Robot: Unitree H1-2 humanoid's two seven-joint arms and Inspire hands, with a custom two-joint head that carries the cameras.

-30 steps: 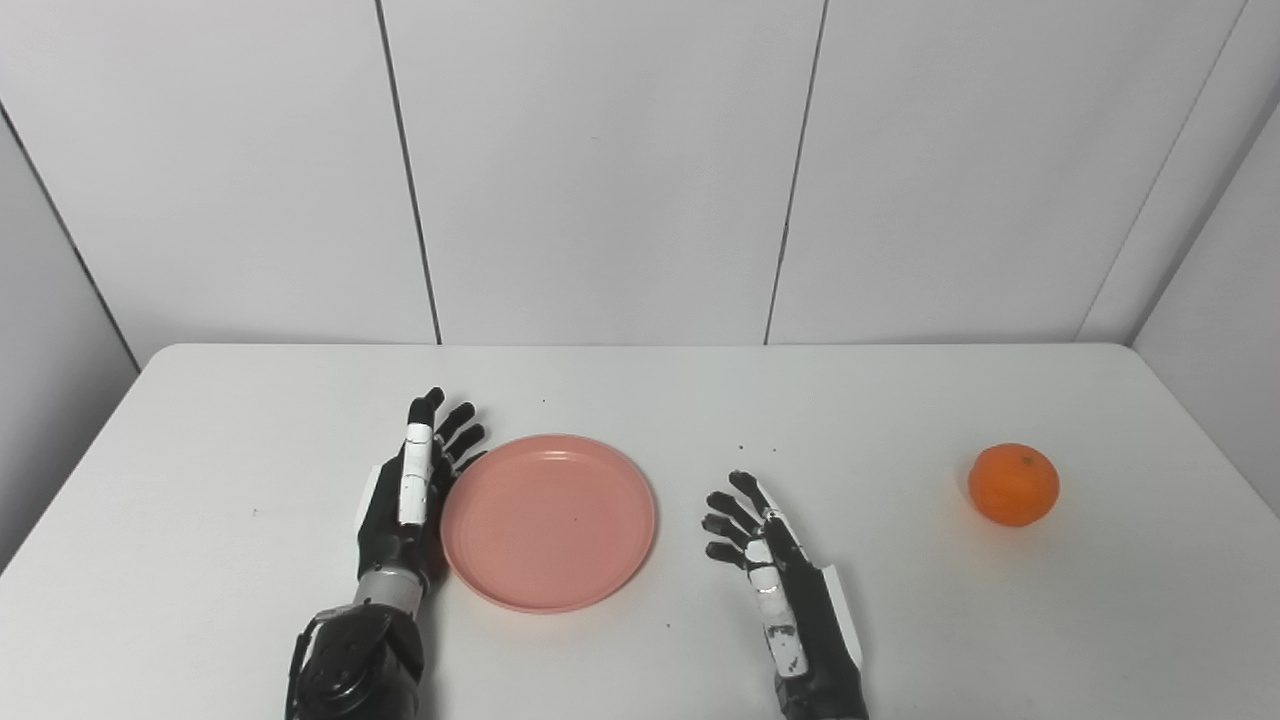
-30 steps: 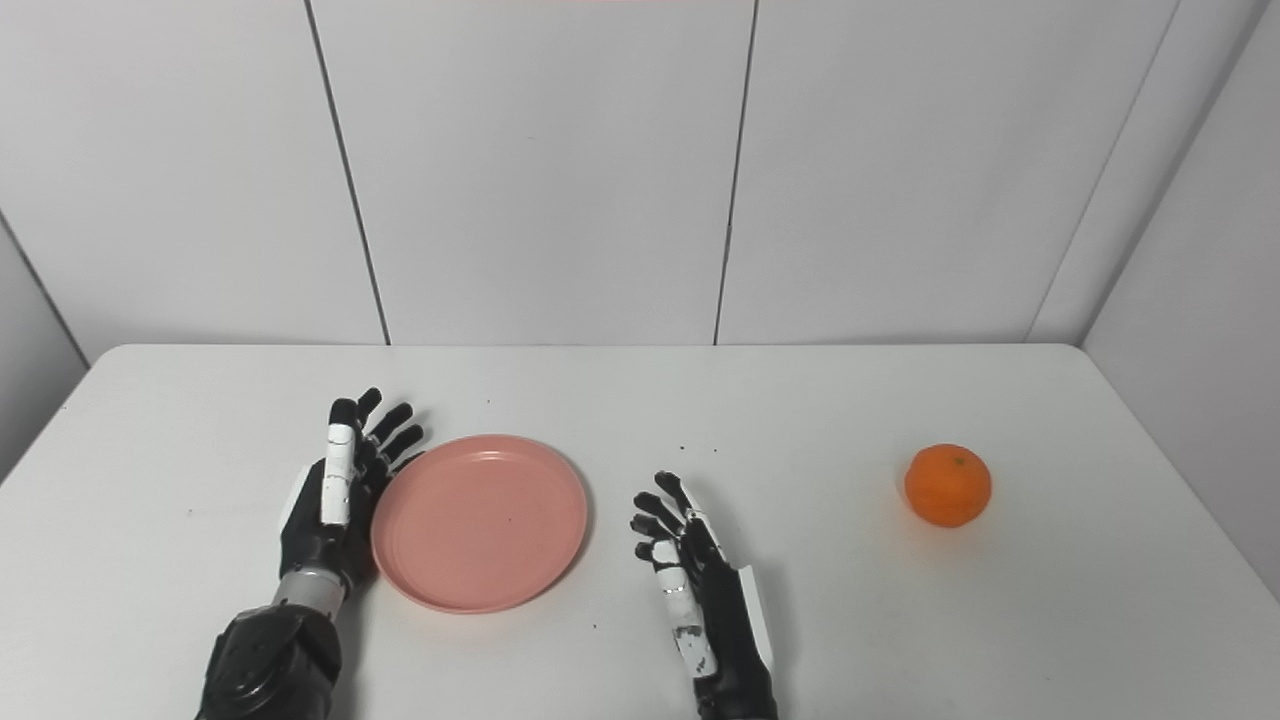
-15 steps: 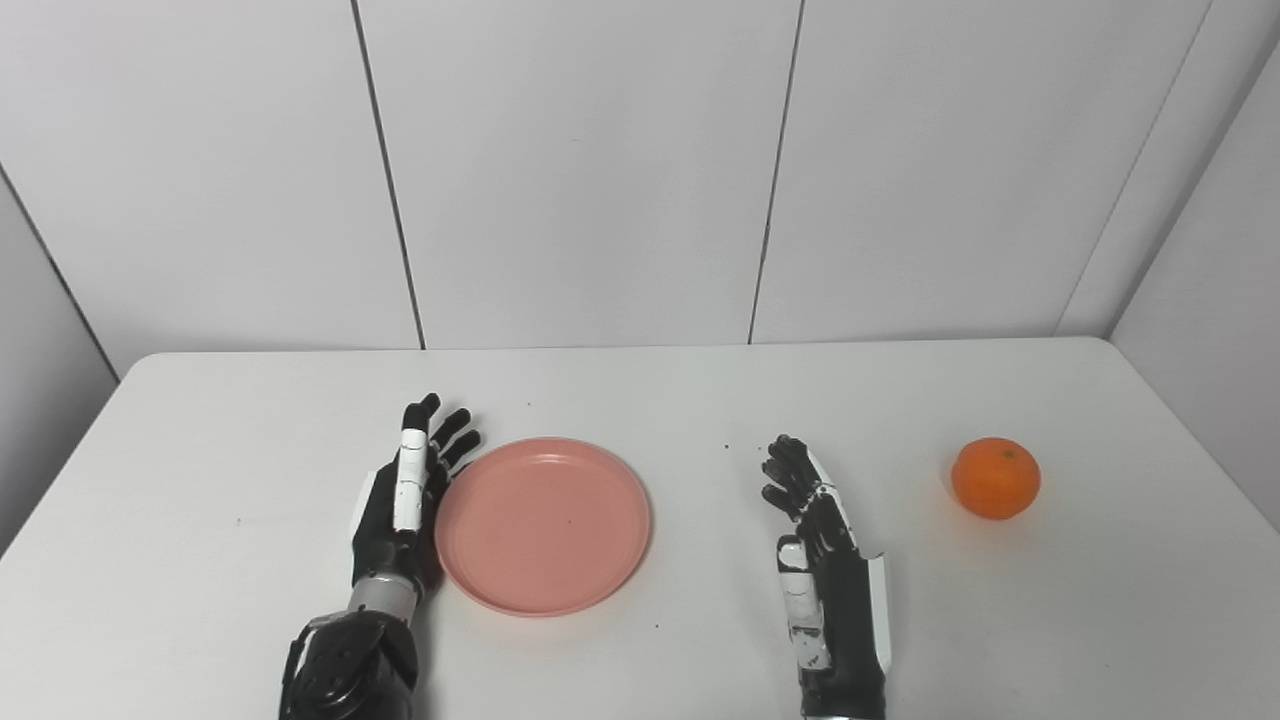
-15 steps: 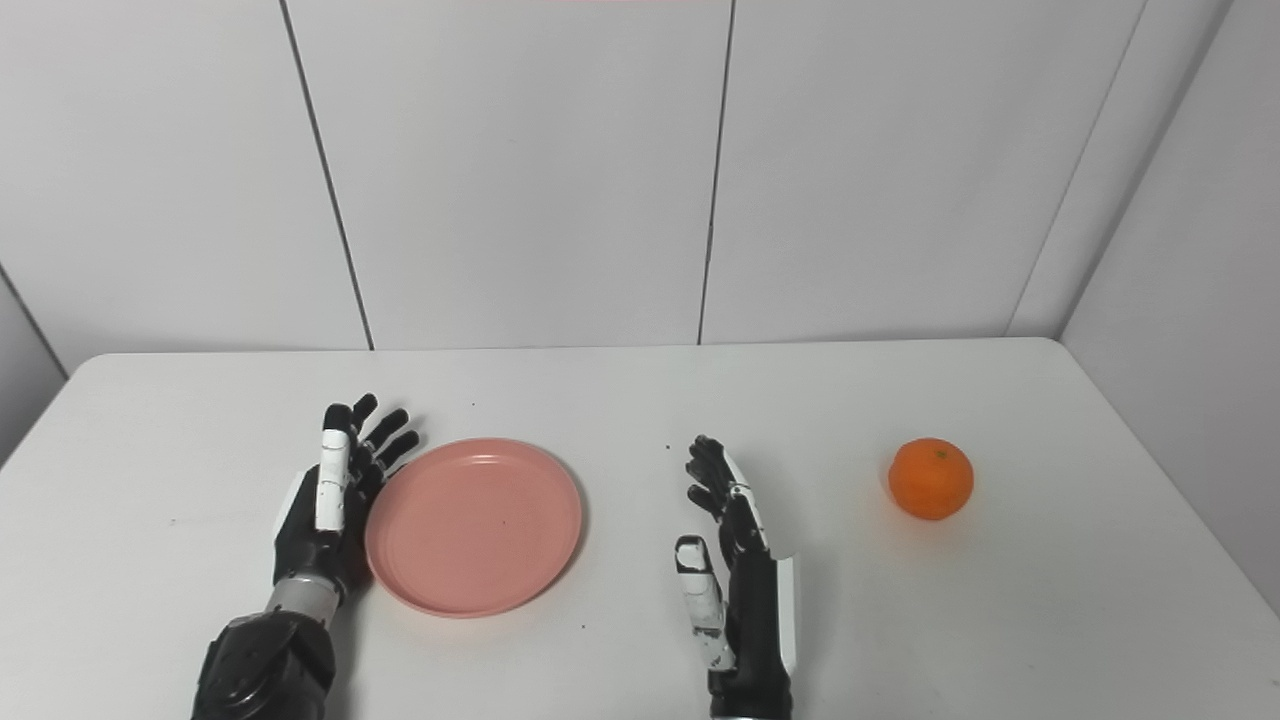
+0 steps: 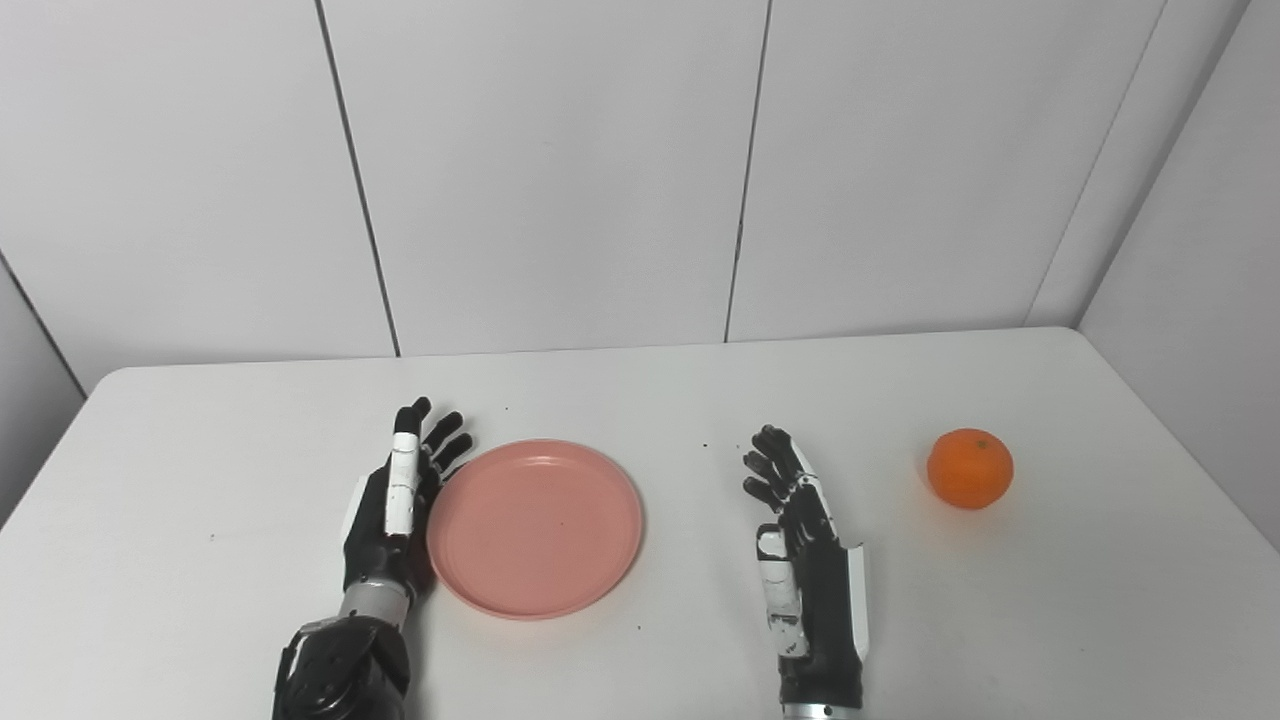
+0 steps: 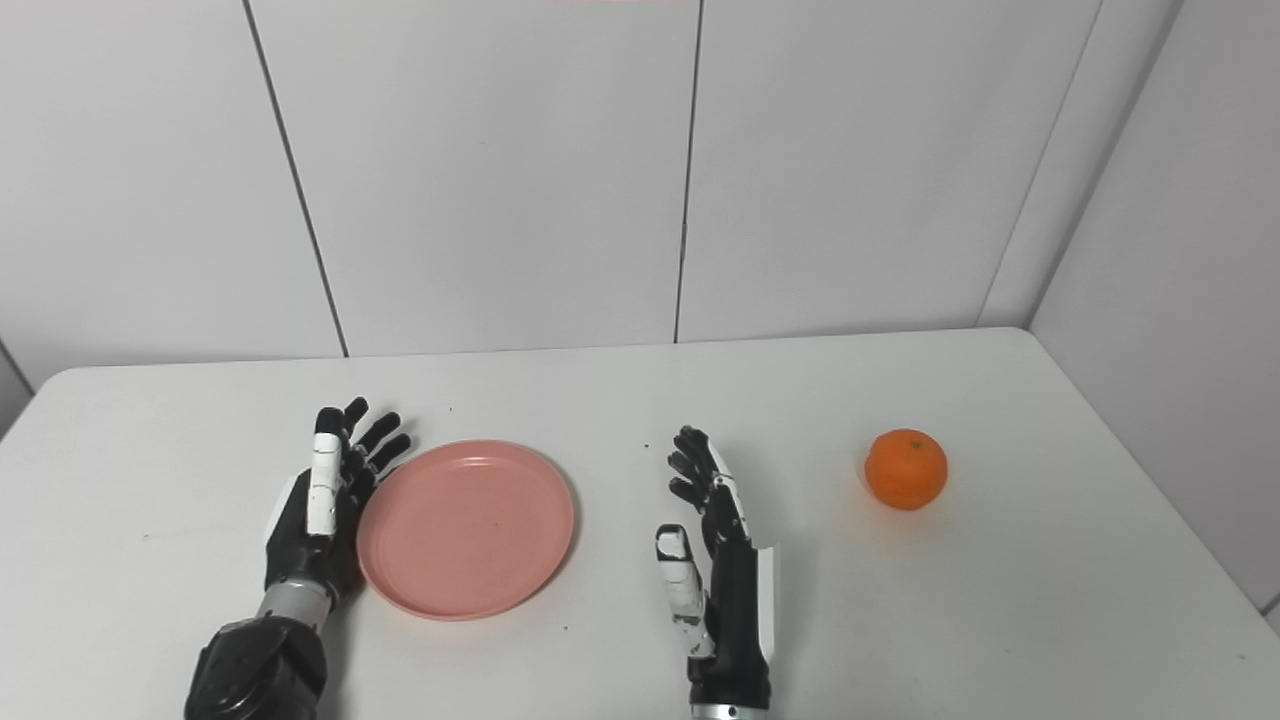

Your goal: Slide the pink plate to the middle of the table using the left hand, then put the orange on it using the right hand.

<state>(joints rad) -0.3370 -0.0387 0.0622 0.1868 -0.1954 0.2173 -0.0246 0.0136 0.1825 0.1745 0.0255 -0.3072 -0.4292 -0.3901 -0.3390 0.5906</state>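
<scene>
We are seeing a plain pink plate [image 5: 535, 528], a bright orange [image 5: 969, 468], black hands with white panels [image 5: 392, 500] [image 5: 805, 560], and a white table [image 5: 640, 385] with faint dark specks.

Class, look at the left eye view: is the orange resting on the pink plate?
No: the orange sits on the bare table far right of the pink plate, beyond the open right hand.

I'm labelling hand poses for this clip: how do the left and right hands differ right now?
The left hand stands against the left rim of the pink plate; the right hand stands alone on bare table, apart from plate and orange. The left hand's fingers fan toward the plate, while the right hand's fingers curl more, with its thumb apart. Both are open, upright on edge and hold nothing.
</scene>
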